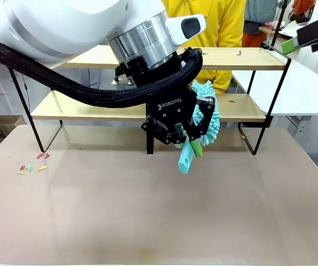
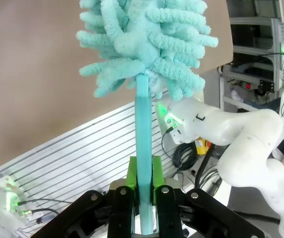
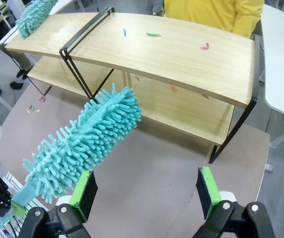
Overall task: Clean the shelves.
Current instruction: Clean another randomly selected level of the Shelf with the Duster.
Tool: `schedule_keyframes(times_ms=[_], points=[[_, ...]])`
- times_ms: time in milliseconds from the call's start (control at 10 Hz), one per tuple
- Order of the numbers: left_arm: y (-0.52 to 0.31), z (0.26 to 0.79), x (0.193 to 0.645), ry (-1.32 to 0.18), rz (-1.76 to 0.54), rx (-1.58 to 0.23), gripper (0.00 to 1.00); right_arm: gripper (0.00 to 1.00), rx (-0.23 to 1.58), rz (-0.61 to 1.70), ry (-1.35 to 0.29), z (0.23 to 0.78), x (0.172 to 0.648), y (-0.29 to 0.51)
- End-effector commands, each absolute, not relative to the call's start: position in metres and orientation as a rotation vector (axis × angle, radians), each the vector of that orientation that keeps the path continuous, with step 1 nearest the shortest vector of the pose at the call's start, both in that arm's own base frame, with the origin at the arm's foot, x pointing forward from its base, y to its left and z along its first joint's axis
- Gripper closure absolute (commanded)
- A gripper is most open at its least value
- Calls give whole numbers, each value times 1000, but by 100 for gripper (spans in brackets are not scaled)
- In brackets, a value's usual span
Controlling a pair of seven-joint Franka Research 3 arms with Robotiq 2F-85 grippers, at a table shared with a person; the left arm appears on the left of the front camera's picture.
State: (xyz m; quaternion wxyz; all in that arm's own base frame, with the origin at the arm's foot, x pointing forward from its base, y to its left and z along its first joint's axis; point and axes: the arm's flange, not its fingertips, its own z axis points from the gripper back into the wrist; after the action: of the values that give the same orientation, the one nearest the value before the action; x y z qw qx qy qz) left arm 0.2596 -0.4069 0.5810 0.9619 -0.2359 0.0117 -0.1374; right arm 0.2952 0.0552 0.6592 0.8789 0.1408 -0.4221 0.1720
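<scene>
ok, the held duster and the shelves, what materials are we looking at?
Duster head: soft chenille-like microfibre, going by the fuzzy turquoise strands. Its handle: smooth, likely plastic. Shelves: light boards with visible wood grain, maybe laminate; frame thin, black, probably painted metal.

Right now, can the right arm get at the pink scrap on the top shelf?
Probably yes. The right gripper hangs open near the right end of the shelves, and the pink scrap lies in the open on their top, with nothing between them. The duster in the left gripper sits lower, off to one side.
</scene>
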Motion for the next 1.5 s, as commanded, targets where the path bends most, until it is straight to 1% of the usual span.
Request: schedule_keyframes(times_ms=[0,100,200,300,400,600,700,800,1100,1400], points=[[-407,579,264,-73,-150,-462,87,0,301,358,-880,660,296,54],[-414,577,276,-100,-71,-441,87,0,301,358,-880,660,296,54],[-423,572,281,-101,-81,-380,87,0,301,358,-880,660,296,54],[-425,570,287,-108,-48,-362,87,0,301,358,-880,660,296,54],[-427,570,299,-167,13,-359,87,0,301,358,-880,660,296,54],[-429,574,334,-248,48,-317,87,0,301,358,-880,660,296,54],[-433,575,354,-256,55,-270,87,0,301,358,-880,660,296,54],[-435,577,373,-214,43,-253,87,0,301,358,-880,660,296,54],[-443,580,408,-128,-32,-235,87,0,301,358,-880,660,296,54],[-453,574,438,-26,23,-201,87,0,301,358,-880,660,296,54]])
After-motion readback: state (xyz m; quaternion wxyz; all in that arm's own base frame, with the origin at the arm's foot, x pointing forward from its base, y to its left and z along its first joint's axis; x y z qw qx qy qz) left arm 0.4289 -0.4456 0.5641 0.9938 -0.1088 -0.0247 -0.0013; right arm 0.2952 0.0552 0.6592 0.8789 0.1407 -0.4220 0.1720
